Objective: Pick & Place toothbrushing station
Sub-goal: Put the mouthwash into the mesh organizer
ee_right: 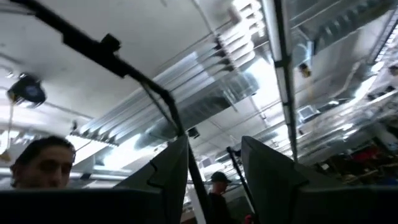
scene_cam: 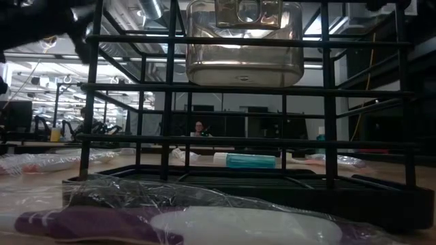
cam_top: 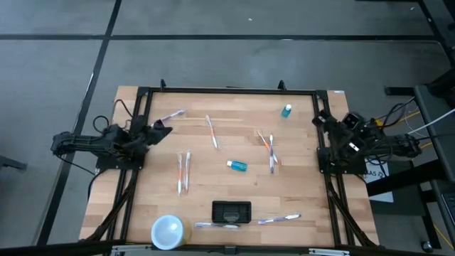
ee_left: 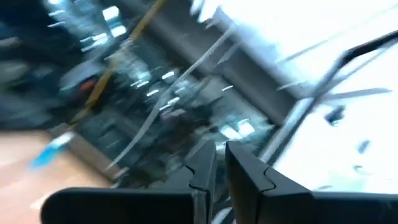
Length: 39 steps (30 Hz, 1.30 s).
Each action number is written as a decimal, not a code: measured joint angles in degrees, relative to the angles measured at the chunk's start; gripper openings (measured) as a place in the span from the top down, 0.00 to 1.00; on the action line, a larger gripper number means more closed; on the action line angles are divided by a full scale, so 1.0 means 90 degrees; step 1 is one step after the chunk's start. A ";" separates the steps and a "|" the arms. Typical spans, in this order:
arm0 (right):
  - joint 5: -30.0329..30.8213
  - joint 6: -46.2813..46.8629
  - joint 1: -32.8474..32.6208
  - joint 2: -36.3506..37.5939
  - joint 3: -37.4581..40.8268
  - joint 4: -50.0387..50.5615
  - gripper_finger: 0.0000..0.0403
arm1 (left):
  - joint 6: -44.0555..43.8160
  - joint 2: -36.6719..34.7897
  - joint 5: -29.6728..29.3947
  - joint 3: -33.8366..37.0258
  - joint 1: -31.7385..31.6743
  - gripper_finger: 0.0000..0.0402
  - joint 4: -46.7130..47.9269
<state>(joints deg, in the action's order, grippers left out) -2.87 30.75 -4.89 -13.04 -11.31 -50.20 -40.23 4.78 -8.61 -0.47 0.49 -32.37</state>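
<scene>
The black holder box sits at the bottom centre of the table, untouched, with a white-topped cup to its lower left and wrapped toothbrushes scattered across the wood. The left gripper hovers at the table's left edge, fingers nearly together and empty. The right gripper moves high above the right edge, fingers apart and holding nothing.

Left wrist view — wholly motion-blurred
</scene>
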 joint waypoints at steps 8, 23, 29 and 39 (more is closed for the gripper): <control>-0.0060 -0.0205 0.0005 -0.0528 -0.0821 0.0029 0.62 | 0.0761 0.0042 -0.0089 -0.0191 -0.0005 0.92 -0.0806; 0.0312 -0.1161 0.0000 -0.2484 -0.4358 0.4977 0.62 | 0.1432 0.2806 0.1414 -0.2614 -0.0005 0.92 -0.2058; 0.2490 -0.0619 0.0024 -0.4058 -0.7054 1.1453 0.62 | 0.2331 0.4204 0.0326 -0.4808 -0.0021 0.92 0.2248; 0.2221 0.2174 0.0907 -0.5524 -0.7910 1.4430 0.62 | 0.1986 0.5231 -0.1664 -0.6589 -0.0243 0.89 0.4004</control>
<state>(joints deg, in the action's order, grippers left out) 17.12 50.32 3.28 -62.75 -82.50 79.67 -22.36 51.86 -23.59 -59.77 -1.69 3.66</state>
